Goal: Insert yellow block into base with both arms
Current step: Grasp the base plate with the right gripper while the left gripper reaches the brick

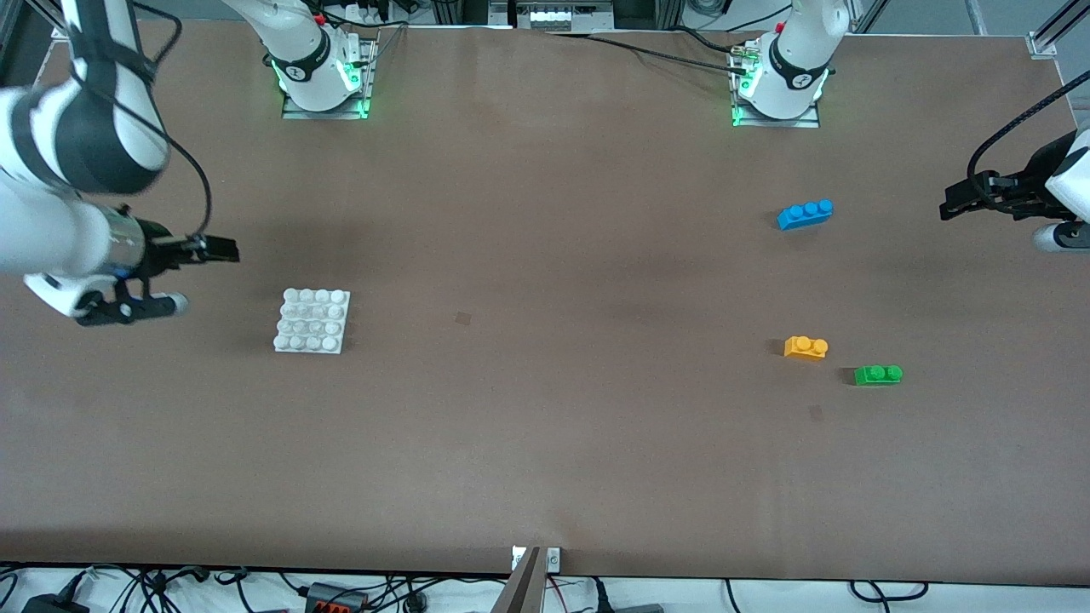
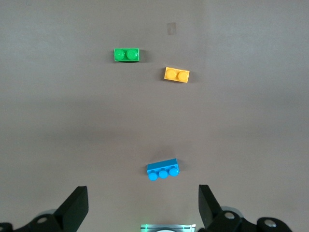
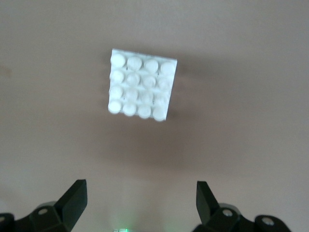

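The small yellow-orange two-stud plastic brick (image 1: 806,347) lies on the brown counter (image 1: 545,443) at the left arm's end, long axis along the counter's length, well apart from the white studded square base plate (image 1: 312,320). The left hand (image 1: 958,203), empty and spread wide, hovers closest; the right hand (image 1: 213,249), likewise open, moves above the counter near the base.

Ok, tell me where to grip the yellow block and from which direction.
Come straight down on the yellow block with the open left gripper, fingers on its two long flat sides, probably below the studs. It lies flat, studs up, apart from the green brick.
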Controlling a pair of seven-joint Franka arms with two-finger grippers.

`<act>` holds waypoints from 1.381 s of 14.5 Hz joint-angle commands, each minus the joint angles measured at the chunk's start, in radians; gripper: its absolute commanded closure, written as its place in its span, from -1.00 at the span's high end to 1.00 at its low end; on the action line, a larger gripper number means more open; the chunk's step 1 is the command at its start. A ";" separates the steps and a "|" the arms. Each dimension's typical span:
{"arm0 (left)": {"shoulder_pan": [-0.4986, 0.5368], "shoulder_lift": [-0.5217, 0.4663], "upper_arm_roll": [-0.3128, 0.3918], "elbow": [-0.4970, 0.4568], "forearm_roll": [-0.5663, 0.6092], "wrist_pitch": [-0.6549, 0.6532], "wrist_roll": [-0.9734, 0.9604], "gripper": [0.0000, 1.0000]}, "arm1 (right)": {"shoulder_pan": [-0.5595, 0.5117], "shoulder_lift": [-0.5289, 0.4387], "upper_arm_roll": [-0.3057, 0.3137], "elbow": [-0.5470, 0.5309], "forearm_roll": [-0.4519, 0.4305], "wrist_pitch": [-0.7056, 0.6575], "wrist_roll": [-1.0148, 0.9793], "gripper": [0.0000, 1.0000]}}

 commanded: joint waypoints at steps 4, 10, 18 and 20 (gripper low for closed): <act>0.007 -0.012 -0.003 -0.008 0.016 0.000 0.017 1.00 | 0.005 0.016 -0.003 -0.284 0.018 0.386 0.207 1.00; 0.007 -0.011 -0.003 -0.008 0.016 0.000 0.017 1.00 | 0.024 0.074 -0.003 -0.499 0.018 0.814 0.208 1.00; 0.007 -0.006 -0.003 -0.008 0.012 -0.001 0.015 1.00 | 0.022 0.145 -0.003 -0.494 0.015 0.920 0.159 1.00; 0.007 0.021 -0.002 -0.007 0.016 0.000 0.015 1.00 | 0.024 0.145 -0.001 -0.491 0.015 0.920 0.160 1.00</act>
